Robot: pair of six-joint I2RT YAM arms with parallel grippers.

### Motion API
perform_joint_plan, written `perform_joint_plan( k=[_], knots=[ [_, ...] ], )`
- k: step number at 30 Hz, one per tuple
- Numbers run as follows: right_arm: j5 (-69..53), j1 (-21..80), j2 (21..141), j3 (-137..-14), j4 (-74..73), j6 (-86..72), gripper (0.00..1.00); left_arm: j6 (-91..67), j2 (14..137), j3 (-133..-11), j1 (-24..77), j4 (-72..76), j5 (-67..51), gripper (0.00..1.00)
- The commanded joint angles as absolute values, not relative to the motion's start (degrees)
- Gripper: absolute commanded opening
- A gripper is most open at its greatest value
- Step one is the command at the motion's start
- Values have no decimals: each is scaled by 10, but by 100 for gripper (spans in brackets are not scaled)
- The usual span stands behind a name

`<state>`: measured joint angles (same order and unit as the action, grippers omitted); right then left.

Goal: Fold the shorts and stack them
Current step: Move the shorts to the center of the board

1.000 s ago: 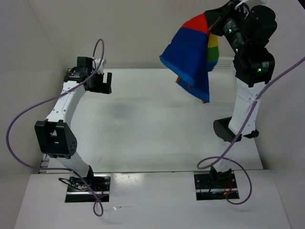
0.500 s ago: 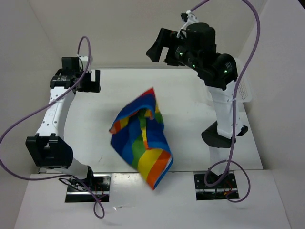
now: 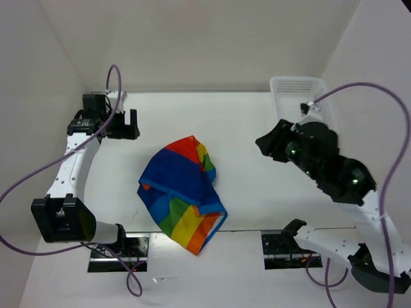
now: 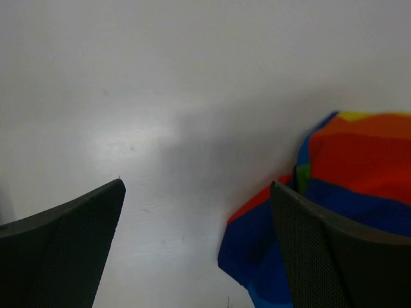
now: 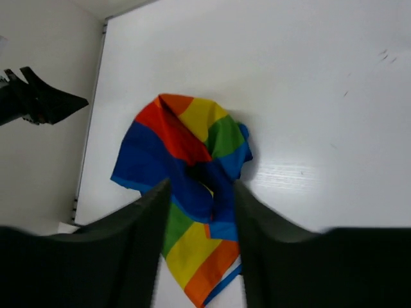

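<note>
The rainbow-striped shorts (image 3: 183, 192) lie crumpled in a heap on the white table, left of centre near the front edge. They also show in the right wrist view (image 5: 186, 192) and at the right of the left wrist view (image 4: 334, 192). My left gripper (image 3: 124, 124) is open and empty, held above the table at the far left, apart from the shorts; in its own view (image 4: 196, 192) bare table and a corner of the shorts lie between its fingers. My right gripper (image 3: 273, 146) is open and empty, raised to the right of the shorts; in its own view (image 5: 200, 192) it looks down on them from well above.
A white mesh basket (image 3: 302, 86) stands at the back right corner. White walls close in the table at the back and both sides. Purple cables loop from both arms. The arm bases (image 3: 119, 247) sit at the front edge.
The right gripper swung the shorts from high at the back right, let go, and they dropped onto the table left of centre. The right arm has pulled back to the right and lowered.
</note>
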<state>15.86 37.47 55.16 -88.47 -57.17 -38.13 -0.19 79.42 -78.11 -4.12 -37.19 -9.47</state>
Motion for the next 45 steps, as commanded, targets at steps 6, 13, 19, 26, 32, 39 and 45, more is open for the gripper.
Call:
perform_joint_plan(
  k=[6, 13, 19, 26, 32, 39, 45],
  knots=[
    [52, 383, 617, -641, -352, -431, 64, 0, 708, -621, -17, -397, -222, 100],
    [118, 438, 764, -702, -309, -402, 100, 0, 714, -523, 15, -328, -368, 84],
    [209, 438, 848, -824, -338, -372, 100, 0, 758, -594, 71, -280, -464, 7],
    [201, 366, 792, -850, -347, -364, 100, 0, 834, -738, 203, -190, -495, 4],
    [125, 246, 702, -782, -326, -358, 100, 0, 919, -830, 274, -134, -544, 42],
    [98, 230, 661, -718, -350, -371, 100, 0, 986, -931, 266, -240, -504, 95],
    [17, 247, 629, -636, -350, -376, 100, 0, 893, -787, 92, -251, -414, 94]
  ],
)
